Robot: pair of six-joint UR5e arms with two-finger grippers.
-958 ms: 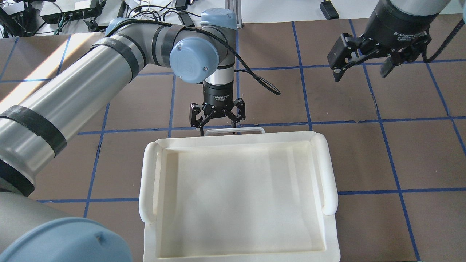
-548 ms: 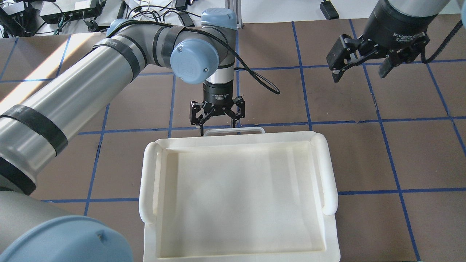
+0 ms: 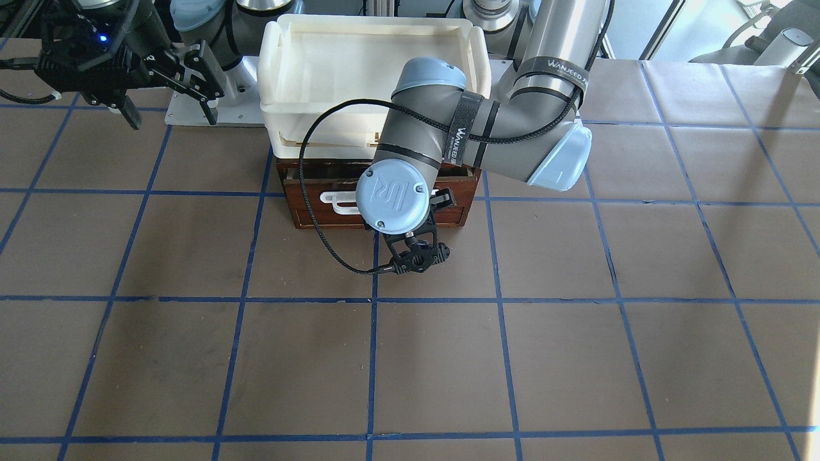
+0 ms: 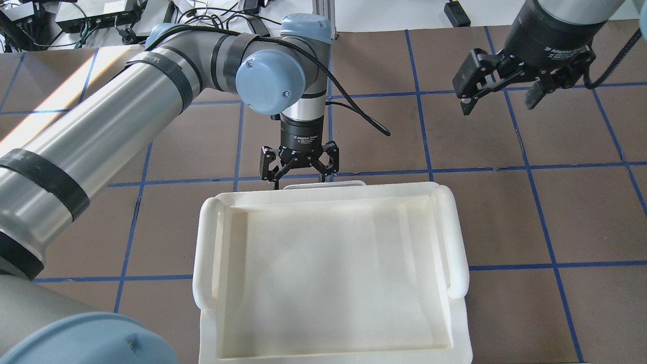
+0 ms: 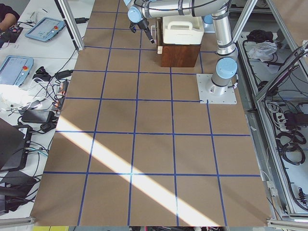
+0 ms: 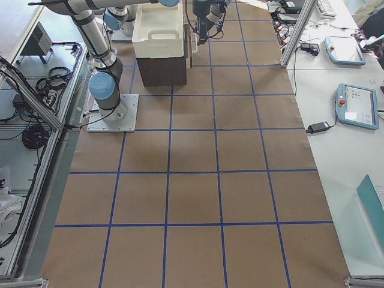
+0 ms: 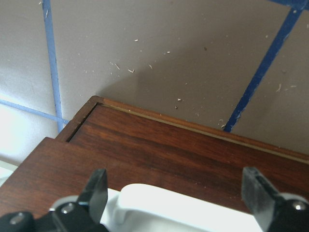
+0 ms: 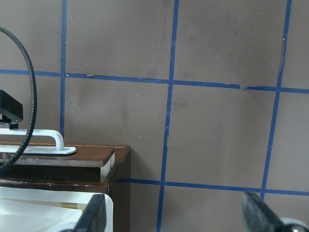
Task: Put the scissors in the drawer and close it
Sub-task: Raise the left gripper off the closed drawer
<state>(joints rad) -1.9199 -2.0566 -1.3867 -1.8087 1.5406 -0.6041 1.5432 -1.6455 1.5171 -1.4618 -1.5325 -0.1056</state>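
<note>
The drawer's dark reddish-brown front panel with its white bar handle sits in the dark brown box, under the white tray. It stands out slightly from the box in the right wrist view. My left gripper is open right at the handle. In the left wrist view its fingers spread wide over the panel, with the handle between them. My right gripper is open and empty, high at the right. The scissors are hidden in every view.
A white plastic tray rests on top of the box and covers it from above. The table is brown paper with a blue tape grid. The left arm's black cable loops in front of the drawer.
My left gripper has moved toward the box, and the white handle has slid further under the tray's rim. The right gripper has hardly moved.
</note>
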